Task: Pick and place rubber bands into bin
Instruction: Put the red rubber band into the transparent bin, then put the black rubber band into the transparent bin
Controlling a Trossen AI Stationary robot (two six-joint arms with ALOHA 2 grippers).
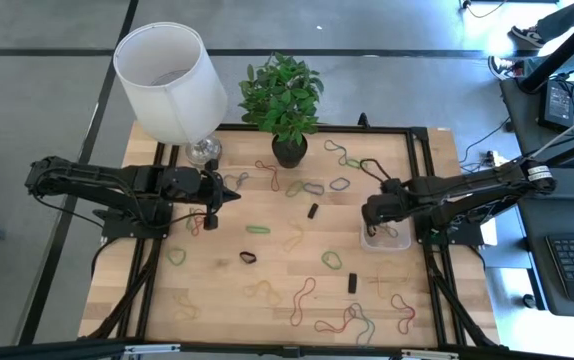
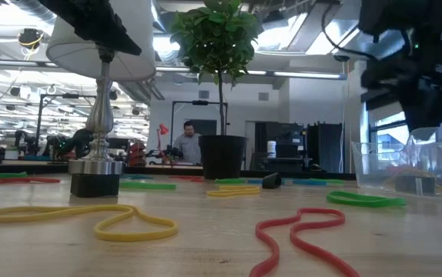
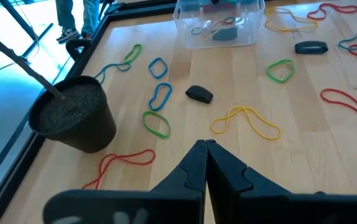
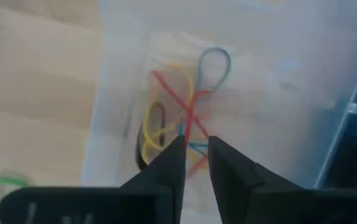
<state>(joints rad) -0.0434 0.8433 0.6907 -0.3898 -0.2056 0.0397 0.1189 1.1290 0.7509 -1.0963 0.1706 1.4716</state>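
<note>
Nearest the low camera, a red rubber band [image 2: 302, 235] snaking across the pale wood, with a yellow rubber band [image 2: 82, 219] looped just beside it. Farther back at the right, the clear plastic rectangular bin [image 2: 406, 165], sitting close to the black metal rail [image 1: 422, 180] that frames the wooden table [image 1: 217, 290] on all sides. Directly over that bin [image 1: 399, 240] hangs the right gripper [image 1: 370, 215], fingers a narrow gap apart; in its wrist view [image 4: 195, 144], tips just above a tangle of at least three bands (red, yellow, blue-grey) lying inside the bin wall [image 4: 116, 93], a red strand [image 4: 188, 112] running up to the gap; cannot tell whether it is pinched. Well apart on the left half hovers the left gripper [image 1: 235, 195], fingers pressed fully together [image 3: 204, 146] and holding nothing. Between the two grippers, open wood carrying only flat things. Along the far edge stand the tall obstacles: one white-shaded lamp [image 1: 172, 65] on a silver base, one leafy green plant in a black pot [image 1: 287, 150]. Counted from above: two arms, one bin, two small black blocks on bare wood [image 1: 313, 211] [image 1: 352, 283], roughly twenty loose bands spread over the table, overlaps near the front edge [image 1: 352, 320] preventing an exact count.
</note>
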